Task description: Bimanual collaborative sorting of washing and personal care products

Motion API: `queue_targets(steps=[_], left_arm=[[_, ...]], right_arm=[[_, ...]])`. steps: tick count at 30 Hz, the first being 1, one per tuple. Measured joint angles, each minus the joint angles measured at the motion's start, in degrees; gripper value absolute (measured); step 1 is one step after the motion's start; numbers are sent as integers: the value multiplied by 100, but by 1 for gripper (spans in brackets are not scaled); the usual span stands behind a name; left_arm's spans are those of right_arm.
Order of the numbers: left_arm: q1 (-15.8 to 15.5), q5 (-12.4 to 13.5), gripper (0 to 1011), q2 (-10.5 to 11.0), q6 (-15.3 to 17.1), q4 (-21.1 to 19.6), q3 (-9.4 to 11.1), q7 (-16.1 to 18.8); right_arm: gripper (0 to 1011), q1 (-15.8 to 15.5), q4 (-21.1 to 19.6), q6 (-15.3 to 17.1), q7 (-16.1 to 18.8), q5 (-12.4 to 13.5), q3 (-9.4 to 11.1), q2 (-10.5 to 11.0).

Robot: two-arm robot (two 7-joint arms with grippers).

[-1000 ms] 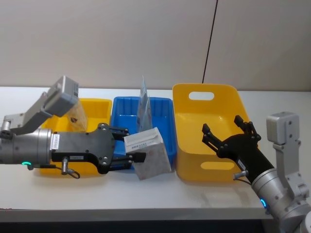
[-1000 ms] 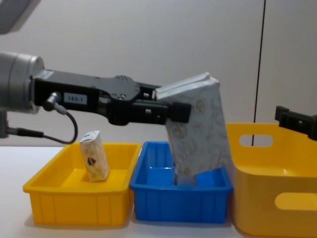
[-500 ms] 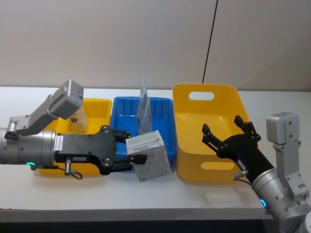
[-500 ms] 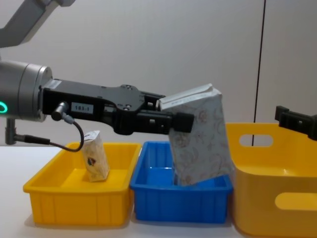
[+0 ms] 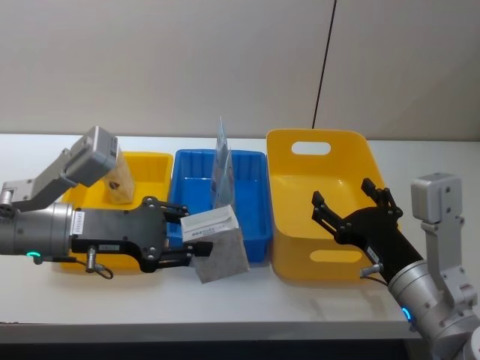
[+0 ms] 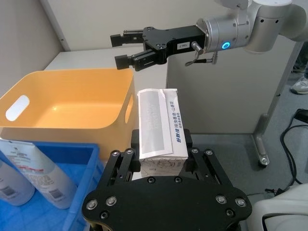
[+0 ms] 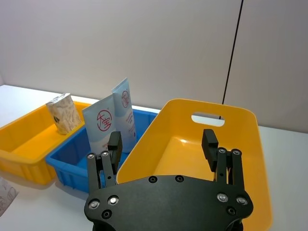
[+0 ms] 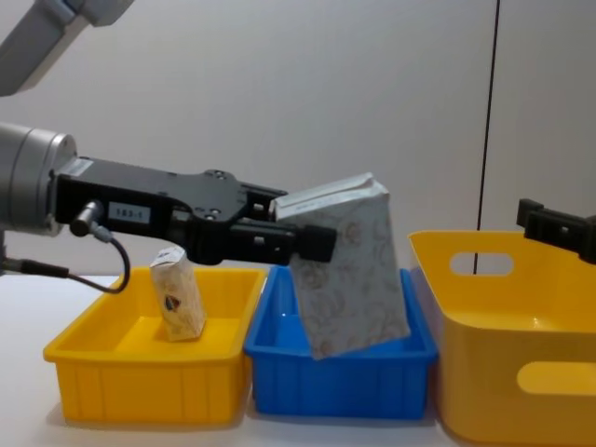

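Observation:
My left gripper (image 5: 192,238) is shut on the large cream patterned block pack (image 5: 214,244), holding it tilted in the air at the front edge of the blue bin (image 5: 256,204). The chest view shows the pack (image 8: 348,270) from the side, and the left wrist view shows the pack (image 6: 159,126) between the fingers. Two pale blue-white pouches (image 5: 222,166) stand in the blue bin. A small beige pack (image 5: 117,184) stands in the shallow yellow bin (image 5: 154,162). My right gripper (image 5: 352,204) hovers open over the front of the large yellow bin (image 5: 316,162).
The three bins stand side by side across the white table (image 5: 247,304), with a bare strip of table in front of them. A plain wall rises close behind. The large yellow bin has tall walls with handle slots.
My left gripper has carried the cream pack leftward and a little lower, from the blue bin's right front corner toward its front middle. The right gripper has not moved.

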Motion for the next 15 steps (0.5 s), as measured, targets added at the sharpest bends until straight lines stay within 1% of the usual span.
queue_targets(steps=[15], left_arm=[[28, -88, 424, 250, -73, 10, -52, -14]], right_arm=[[1000, 0, 0, 0, 0, 0, 0, 0]])
